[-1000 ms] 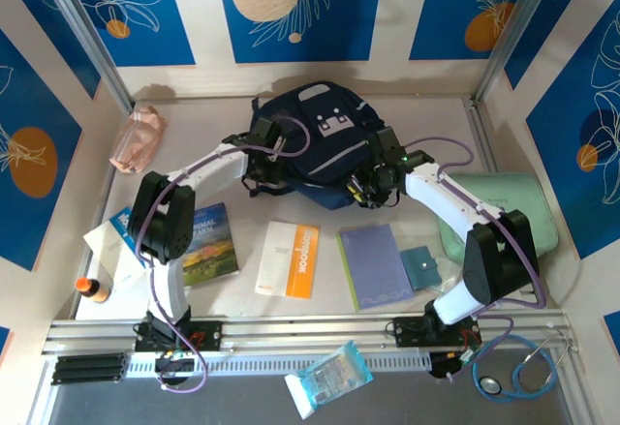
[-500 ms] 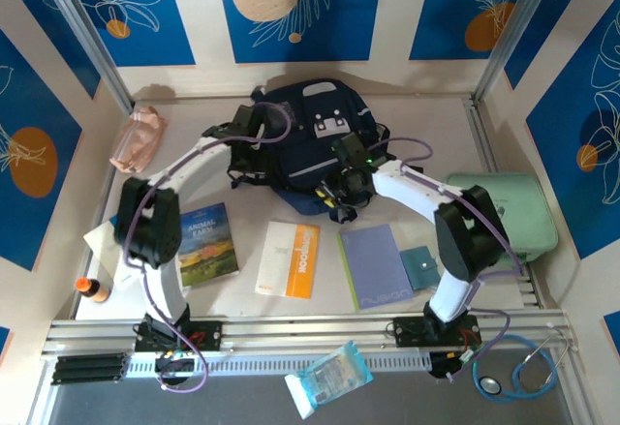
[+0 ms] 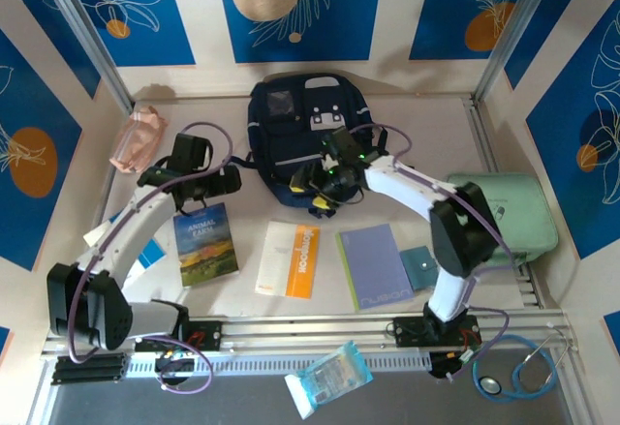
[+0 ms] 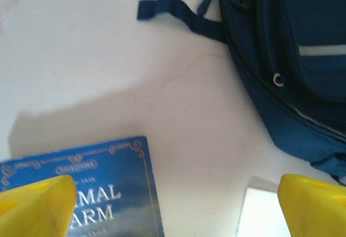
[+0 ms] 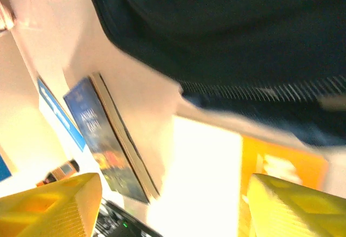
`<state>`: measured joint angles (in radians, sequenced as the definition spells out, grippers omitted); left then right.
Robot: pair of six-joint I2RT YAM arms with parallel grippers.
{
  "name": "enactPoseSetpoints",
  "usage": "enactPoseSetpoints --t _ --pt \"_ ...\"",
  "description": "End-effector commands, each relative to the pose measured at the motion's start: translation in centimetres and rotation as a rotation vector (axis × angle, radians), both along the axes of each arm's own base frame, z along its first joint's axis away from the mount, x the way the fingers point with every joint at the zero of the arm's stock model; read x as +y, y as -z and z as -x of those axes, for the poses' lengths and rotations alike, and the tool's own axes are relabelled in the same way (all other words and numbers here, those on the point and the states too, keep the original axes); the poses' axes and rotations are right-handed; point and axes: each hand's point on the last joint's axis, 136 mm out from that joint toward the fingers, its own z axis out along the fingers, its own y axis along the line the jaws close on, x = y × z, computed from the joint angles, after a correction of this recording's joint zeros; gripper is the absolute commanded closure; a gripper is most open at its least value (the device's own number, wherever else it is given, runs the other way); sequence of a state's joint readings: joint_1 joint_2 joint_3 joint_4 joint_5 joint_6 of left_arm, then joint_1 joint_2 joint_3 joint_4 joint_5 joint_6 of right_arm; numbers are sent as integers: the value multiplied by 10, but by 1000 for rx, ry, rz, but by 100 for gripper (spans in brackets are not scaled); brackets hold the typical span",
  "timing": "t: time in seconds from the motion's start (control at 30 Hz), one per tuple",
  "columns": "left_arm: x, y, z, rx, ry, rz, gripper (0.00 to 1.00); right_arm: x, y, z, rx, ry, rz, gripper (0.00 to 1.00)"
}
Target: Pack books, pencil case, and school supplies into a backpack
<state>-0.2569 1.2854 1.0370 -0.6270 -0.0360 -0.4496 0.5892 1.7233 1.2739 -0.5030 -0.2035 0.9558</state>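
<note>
The navy backpack (image 3: 305, 130) lies at the back centre, its front patches facing up. Three books lie in a row nearer me: Animal Farm (image 3: 205, 243), the white one with an orange band (image 3: 289, 258) and the lavender notebook (image 3: 376, 265). My left gripper (image 3: 196, 185) hangs open just beyond Animal Farm (image 4: 97, 194), with nothing between its fingers. At the backpack's near edge (image 5: 216, 26) my right gripper (image 3: 313, 189) is open above the white book (image 5: 200, 177). The pink pencil case (image 3: 136, 137) rests at the far left. A teal pad (image 3: 420, 267) sits by the notebook, and the orange-capped tube (image 3: 92, 289) at the near left.
A mint-green zip case (image 3: 504, 214) fills the right side. A plastic-wrapped packet (image 3: 329, 379) and a stethoscope (image 3: 518, 372) lie past the front rail. White papers (image 3: 111, 241) sit under the left arm. Walls close the table on three sides.
The left arm swung off the backpack to the left and nearer, over Animal Farm. The right gripper slid left along the backpack's near edge. The backpack shifted back and now lies straighter.
</note>
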Motion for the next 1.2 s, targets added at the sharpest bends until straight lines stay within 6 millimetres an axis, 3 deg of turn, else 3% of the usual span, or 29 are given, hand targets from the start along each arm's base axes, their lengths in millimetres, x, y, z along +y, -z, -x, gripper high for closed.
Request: enactPoseSetpoints --t 0.0,0.07,0.17,0.27,0.37,0.57,0.77,0.9,1.0,1.1,1.17 --pt "-10 8 10 23 -30 124 5 -33 -6 40 -63 -122 108 26" --pt "-15 13 12 22 -53 169 5 -47 6 57 -68 -147 168 26" --pt "-30 21 16 52 -58 248 3 -52 24 78 -74 -193 223 27" --pt "-52 31 25 81 -2 279 1 -46 40 91 -106 -261 325 28" --pt "-64 42 36 116 36 288 3 -26 52 98 -176 -365 434 32" --pt "-43 43 39 94 -26 212 2 32 69 112 -208 -548 316 40" --pt "-36 40 38 83 -52 187 0 47 88 111 -211 -651 301 46" --pt "-41 43 41 102 -28 207 0 38 99 117 -171 -659 299 46" --pt "-47 47 45 120 -4 234 0 12 110 117 -157 -659 360 46" --pt "-60 57 51 162 28 276 0 -19 116 103 -163 -628 463 50" --pt "-72 66 54 180 44 302 1 -26 110 92 -184 -601 510 50"
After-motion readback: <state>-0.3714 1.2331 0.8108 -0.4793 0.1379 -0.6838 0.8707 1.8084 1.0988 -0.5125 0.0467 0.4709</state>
